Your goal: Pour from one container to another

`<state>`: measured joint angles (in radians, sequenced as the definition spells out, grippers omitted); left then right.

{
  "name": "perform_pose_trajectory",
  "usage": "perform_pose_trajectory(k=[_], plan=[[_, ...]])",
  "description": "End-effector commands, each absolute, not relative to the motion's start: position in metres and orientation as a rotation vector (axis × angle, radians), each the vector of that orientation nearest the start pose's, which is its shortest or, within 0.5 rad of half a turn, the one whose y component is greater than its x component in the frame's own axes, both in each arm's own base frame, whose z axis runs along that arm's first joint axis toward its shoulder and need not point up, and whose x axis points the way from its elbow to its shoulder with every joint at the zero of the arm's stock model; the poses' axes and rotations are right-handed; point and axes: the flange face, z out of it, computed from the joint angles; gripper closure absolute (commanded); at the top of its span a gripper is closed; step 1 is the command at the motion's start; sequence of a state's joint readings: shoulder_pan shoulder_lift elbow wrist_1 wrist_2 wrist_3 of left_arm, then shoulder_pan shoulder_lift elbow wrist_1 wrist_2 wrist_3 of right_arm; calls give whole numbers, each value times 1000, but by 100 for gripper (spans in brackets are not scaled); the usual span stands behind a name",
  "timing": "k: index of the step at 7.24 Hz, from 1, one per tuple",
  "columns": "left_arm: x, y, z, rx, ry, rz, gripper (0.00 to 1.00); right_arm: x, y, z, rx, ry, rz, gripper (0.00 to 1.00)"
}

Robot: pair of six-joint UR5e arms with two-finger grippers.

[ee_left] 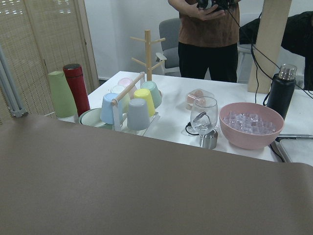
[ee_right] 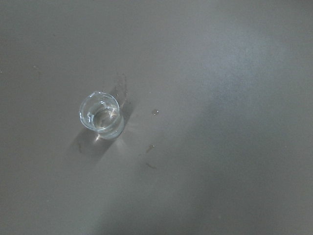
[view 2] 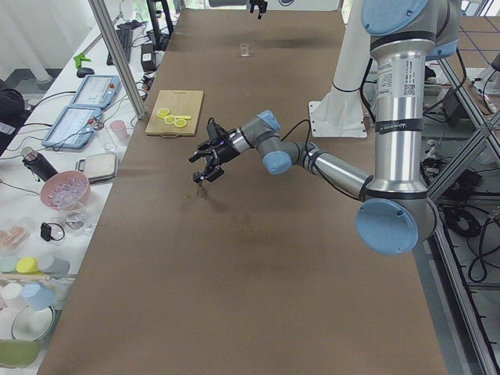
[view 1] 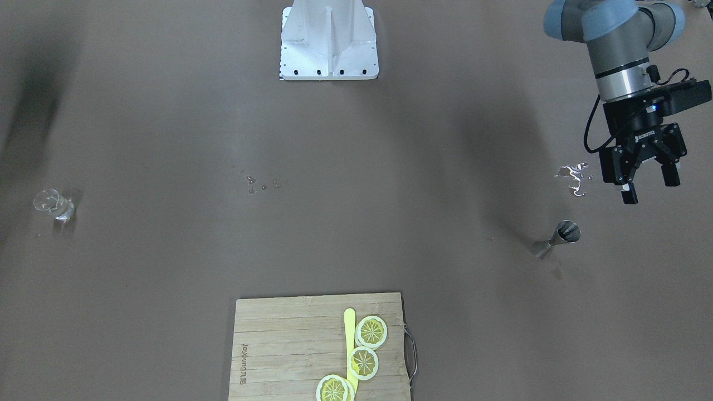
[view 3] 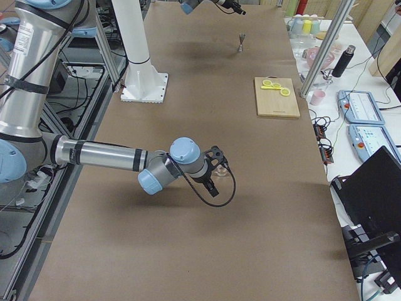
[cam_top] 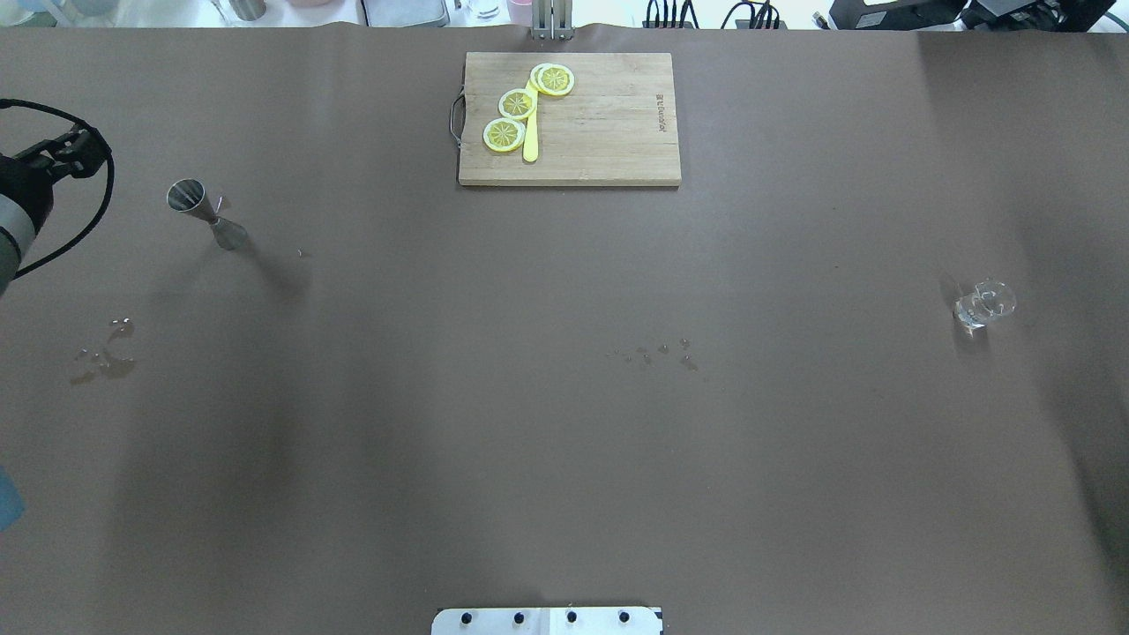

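**Bamboo board up front; both vessels standing on desk**

Slatted bamboo cutting board (view 1: pixel 289 345) carries three lemon slices (view 1: pixel 363 362) and a flat yellow stick (view 1: pixel 349 328). Left end effector (view 1: pixel 650 186): fingers spread, empty, raised over the matte brown desk (view 1: pixel 356 223). Steel hourglass jigger (view 1: pixel 560 236) stands upright near it, lower, not touching. Round clear glass (ee_right: pixel 101 115), shallow liquid inside, sits just beside the right end effector (view 3: pixel 213 182); its fingers stand open.

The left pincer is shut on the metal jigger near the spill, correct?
Not quite. The left pincer is open and holds nothing; the metal jigger stands untouched near the spill. The exterior front-facing view shows it.
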<state>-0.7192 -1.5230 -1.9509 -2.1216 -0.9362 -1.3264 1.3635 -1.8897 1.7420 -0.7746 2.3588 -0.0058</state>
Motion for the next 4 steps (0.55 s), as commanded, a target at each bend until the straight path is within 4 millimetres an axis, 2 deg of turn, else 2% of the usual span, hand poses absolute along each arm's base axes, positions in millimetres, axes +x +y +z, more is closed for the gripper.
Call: perform_pose_trajectory(k=[1, 2, 4], plan=[[269, -446, 425, 1024, 473, -698, 2, -30, -380, 612, 599, -831, -517, 0], [286, -457, 426, 1055, 450, -706, 2, -32, -379, 608, 627, -841, -528, 0], [320, -473, 433, 1098, 424, -746, 2, -37, -375, 611, 659, -851, -534, 0]])
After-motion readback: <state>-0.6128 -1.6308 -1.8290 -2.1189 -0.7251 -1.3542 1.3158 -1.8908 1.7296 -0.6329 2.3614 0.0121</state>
